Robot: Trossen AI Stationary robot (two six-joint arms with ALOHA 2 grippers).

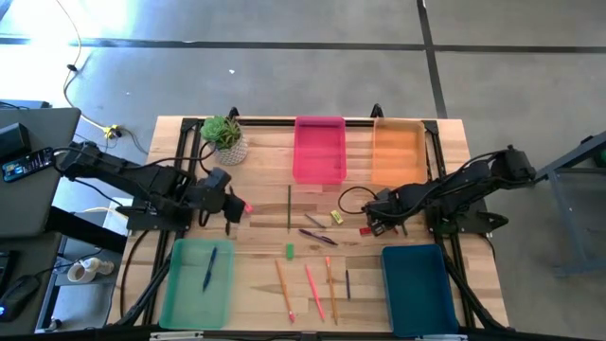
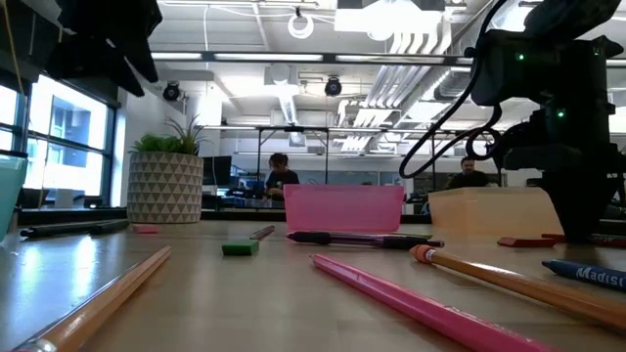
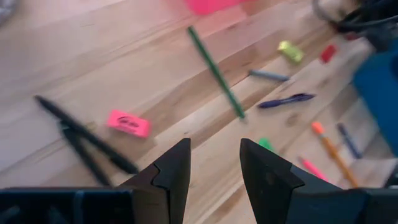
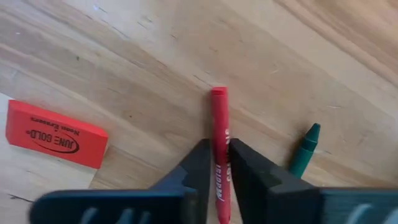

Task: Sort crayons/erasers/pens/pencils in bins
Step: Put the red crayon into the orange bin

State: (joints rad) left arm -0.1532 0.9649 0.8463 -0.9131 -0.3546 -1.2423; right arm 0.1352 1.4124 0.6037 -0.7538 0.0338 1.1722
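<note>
I am closing the right gripper on a red crayon — both fingers are pressing its sides where it is lying on the table, between a red eraser and a green crayon, near the orange bin. I am holding the left gripper with fingers apart and empty — hovering above a pink eraser.

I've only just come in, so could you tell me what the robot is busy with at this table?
It is sorting stationery into bins. The right gripper is down on the table with its fingers closed around a red crayon, beside a red eraser and a green crayon. The left gripper hangs open above the table, holding nothing. A pen lies in the green bin; most items lie loose on the table.
</note>
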